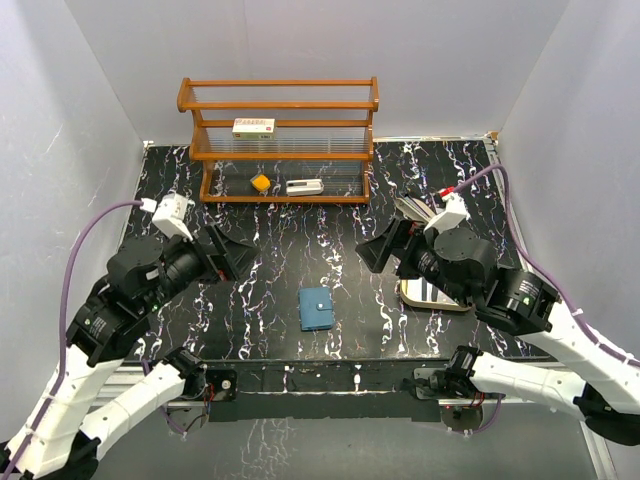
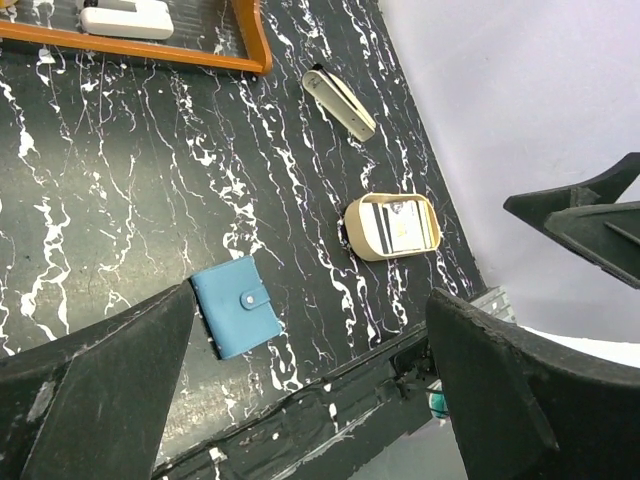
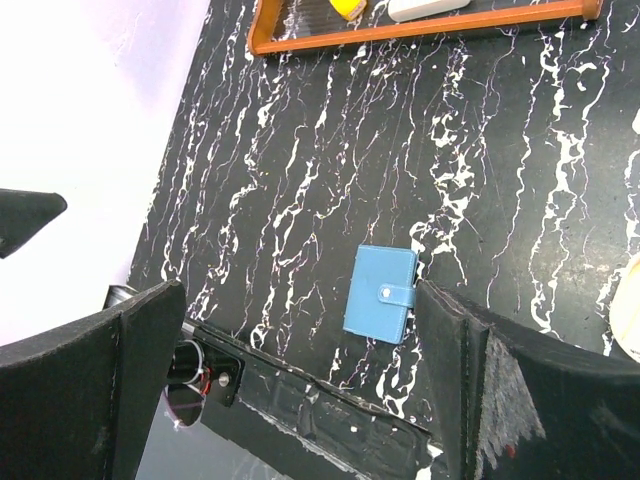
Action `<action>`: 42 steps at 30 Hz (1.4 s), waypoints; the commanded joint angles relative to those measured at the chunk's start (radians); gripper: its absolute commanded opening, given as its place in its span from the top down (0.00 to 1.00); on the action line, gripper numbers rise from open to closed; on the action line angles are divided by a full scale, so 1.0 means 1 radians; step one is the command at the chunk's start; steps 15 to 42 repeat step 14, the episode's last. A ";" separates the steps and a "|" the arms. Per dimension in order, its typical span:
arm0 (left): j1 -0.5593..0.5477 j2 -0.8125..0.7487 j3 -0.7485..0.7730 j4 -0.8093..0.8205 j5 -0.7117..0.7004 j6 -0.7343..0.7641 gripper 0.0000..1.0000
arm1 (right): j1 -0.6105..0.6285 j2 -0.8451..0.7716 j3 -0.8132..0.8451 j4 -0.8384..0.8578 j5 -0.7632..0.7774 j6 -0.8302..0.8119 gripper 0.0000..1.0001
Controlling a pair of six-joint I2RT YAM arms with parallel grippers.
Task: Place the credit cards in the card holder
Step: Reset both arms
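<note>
Card holder (image 1: 317, 308), perhaps matt leather

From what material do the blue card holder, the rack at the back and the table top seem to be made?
The card holder looks like leather or an imitation: smooth matte blue, with a snap tab. The rack looks like varnished wood: orange-brown rails with a slight shine. The table top looks like black marble or a printed film with white veins; I cannot tell which.

Left claw (image 1: 228, 256) wide open, right claw (image 1: 377, 250) wide open, both empty, facing inward
</note>
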 commanded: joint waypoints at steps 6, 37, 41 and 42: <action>0.004 -0.009 -0.098 0.038 -0.012 -0.026 0.01 | 0.003 -0.047 -0.054 0.062 0.028 0.031 0.02; 0.005 -0.005 -0.127 0.058 -0.010 -0.032 0.01 | 0.003 -0.053 -0.065 0.059 0.026 0.038 0.02; 0.005 -0.005 -0.127 0.058 -0.010 -0.032 0.01 | 0.003 -0.053 -0.065 0.059 0.026 0.038 0.02; 0.005 -0.005 -0.127 0.058 -0.010 -0.032 0.01 | 0.003 -0.053 -0.065 0.059 0.026 0.038 0.02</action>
